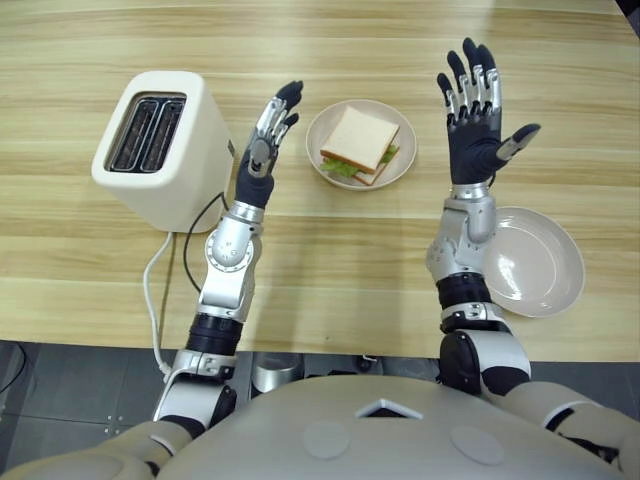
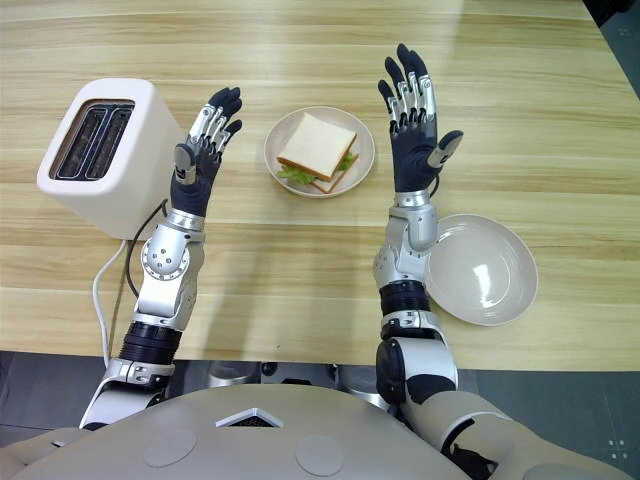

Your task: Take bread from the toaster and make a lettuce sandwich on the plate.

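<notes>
Both hands (left hand, right hand) hover open-fingered, flanking sandwich.

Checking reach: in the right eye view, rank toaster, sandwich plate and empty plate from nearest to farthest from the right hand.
1. Sandwich plate, just left of the right hand.
2. Empty plate, lower right, beside the forearm.
3. Toaster, far left.

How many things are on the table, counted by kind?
Toaster: 1
Sandwich: 1
Plates: 2, one under the sandwich, one empty
Total: 4
</notes>
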